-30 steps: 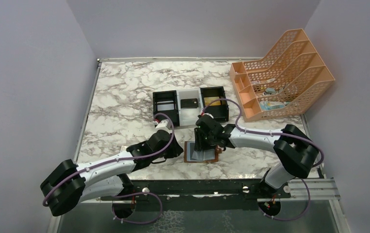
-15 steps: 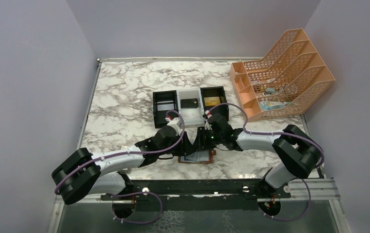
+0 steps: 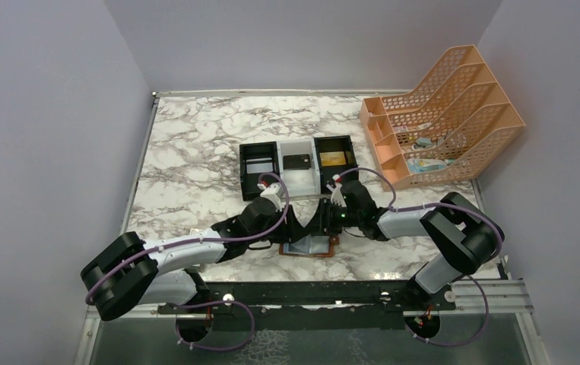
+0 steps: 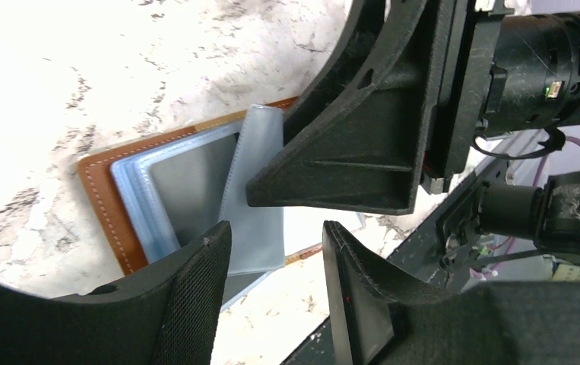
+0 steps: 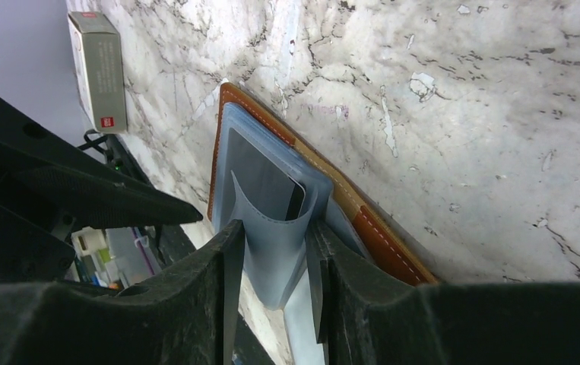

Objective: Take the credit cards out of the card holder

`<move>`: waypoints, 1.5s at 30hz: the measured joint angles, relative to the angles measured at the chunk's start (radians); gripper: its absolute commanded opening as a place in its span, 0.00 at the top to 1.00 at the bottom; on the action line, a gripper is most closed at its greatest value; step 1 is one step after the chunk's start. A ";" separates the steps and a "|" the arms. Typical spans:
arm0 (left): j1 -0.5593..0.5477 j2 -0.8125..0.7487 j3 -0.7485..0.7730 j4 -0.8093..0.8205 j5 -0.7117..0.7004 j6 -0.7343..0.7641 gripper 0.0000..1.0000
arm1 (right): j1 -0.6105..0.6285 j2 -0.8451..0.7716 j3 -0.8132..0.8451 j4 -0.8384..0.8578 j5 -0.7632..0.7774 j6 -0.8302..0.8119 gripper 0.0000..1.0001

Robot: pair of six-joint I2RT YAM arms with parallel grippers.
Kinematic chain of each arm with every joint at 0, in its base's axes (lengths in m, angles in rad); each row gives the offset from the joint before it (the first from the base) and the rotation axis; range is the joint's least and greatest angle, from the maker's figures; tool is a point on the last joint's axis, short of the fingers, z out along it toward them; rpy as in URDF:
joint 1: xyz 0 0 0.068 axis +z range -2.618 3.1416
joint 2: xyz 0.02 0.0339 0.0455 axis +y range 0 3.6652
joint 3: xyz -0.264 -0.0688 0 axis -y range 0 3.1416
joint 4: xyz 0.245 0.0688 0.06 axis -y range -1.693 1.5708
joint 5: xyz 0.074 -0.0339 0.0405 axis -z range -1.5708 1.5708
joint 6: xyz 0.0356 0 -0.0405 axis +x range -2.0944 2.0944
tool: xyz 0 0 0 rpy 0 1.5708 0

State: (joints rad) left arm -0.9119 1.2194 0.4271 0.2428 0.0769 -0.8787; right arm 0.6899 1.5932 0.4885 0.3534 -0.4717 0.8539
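Card holder (image 3: 309, 248): small flat brown leather folding wallet, lying open at the near edge of the marble table (image 3: 195, 152), between your two arms. Credit cards: none out yet by the look of it. One grey card (image 5: 260, 179) shows inside a sleeve, so you have the whole extraction ahead. Right gripper (image 5: 273, 228): angled low, jaws pinched on a raised pale blue plastic pocket (image 5: 271, 258). Left gripper (image 4: 275, 232): reaching in opposite, jaws partly apart, holding nothing. Beyond: black-and-white three-compartment tray (image 3: 260, 145).

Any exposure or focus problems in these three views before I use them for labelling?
Top external: even, soft light and sharp, though the card holder is mostly hidden. Left wrist: the marble table is blown out to near white at upper left, and the left hand, up close, is soft. Right wrist: well exposed, marble veins crisp, the right hand dark and slightly blurred.
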 measured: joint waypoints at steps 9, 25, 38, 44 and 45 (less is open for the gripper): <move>0.000 -0.051 -0.037 0.002 -0.067 0.003 0.48 | -0.012 0.011 -0.019 0.047 -0.020 0.015 0.64; 0.103 0.100 -0.045 0.159 0.084 0.002 0.48 | -0.024 0.023 -0.011 0.041 -0.043 0.028 0.63; 0.121 0.157 -0.078 0.245 0.275 0.021 0.48 | -0.031 0.026 -0.004 0.030 -0.051 0.043 0.61; 0.135 0.104 -0.127 0.257 0.270 0.017 0.48 | -0.037 0.025 -0.004 0.034 -0.058 0.061 0.54; 0.137 0.103 -0.129 0.257 0.270 0.017 0.48 | -0.037 0.024 -0.004 0.036 -0.060 0.063 0.54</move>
State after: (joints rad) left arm -0.7746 1.3220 0.2981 0.4999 0.3473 -0.8619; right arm 0.6529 1.6173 0.4843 0.3893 -0.5320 0.9165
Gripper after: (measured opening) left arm 0.521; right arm 0.440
